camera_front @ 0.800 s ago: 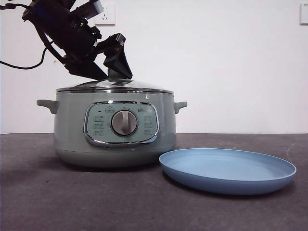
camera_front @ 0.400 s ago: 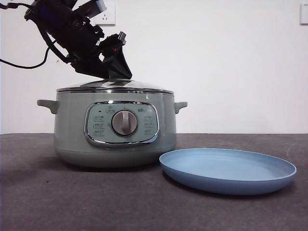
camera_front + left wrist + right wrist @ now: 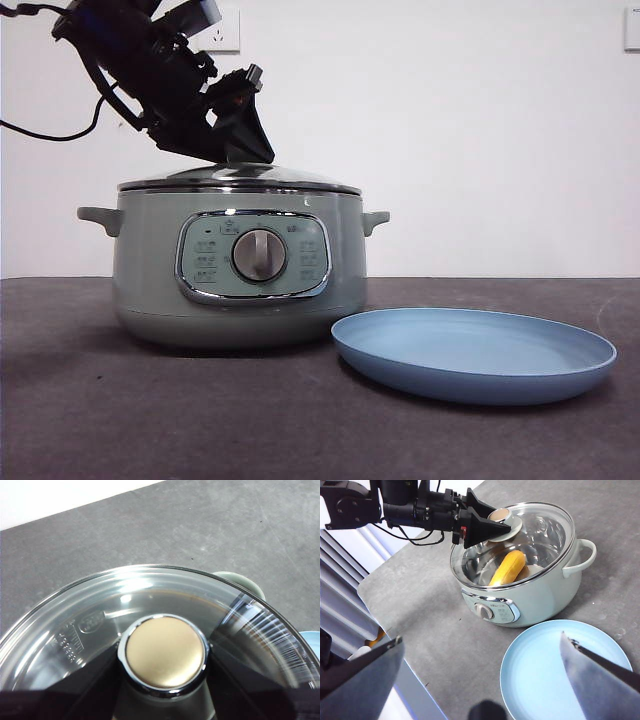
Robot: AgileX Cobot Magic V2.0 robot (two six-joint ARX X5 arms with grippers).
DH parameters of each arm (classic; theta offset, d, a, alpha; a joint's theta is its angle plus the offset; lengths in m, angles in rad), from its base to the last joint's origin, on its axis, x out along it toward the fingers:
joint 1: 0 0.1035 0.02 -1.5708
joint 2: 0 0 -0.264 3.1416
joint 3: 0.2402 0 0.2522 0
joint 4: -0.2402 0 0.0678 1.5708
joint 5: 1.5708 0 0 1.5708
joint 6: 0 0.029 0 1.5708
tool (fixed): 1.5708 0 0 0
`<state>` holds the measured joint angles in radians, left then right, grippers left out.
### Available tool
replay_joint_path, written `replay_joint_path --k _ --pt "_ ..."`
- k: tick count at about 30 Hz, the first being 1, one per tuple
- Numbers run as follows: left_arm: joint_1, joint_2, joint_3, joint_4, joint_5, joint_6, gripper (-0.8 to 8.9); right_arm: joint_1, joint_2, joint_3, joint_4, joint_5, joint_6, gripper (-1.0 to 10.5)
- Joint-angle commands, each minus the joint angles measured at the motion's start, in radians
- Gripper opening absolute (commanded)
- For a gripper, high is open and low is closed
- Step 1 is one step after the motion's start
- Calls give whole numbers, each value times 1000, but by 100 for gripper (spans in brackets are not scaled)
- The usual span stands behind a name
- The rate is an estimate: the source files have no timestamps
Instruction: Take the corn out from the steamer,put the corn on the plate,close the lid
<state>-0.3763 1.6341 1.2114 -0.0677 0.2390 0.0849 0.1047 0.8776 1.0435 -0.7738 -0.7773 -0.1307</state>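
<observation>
corn (image 3: 509,567): inside steamer (image 3: 238,268) under lid (image 3: 520,540), long axis slanting from knob toward the dial side
left hand (image 3: 487,527): clamped on lid knob
right hand (image 3: 485,680): spread wide above plate (image 3: 560,675)
plate: on worktop (image 3: 150,420), beside steamer

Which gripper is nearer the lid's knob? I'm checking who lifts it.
Left. The left gripper straddles the knob on the lid; the right gripper hangs open above the plate, well away.
</observation>
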Motion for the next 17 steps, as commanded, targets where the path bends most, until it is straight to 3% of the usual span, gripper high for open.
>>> replay_joint_path --k 1,10,17 --pt "-4 -26 56 37 8 -9 -8 2 0 3 2 2 -4 595" --pt "-3 -110 166 -57 25 -14 -8 2 7 3 8 43 -2 595" --pt "-3 -313 166 -170 24 -31 -8 30 74 3 132 48 87 595"
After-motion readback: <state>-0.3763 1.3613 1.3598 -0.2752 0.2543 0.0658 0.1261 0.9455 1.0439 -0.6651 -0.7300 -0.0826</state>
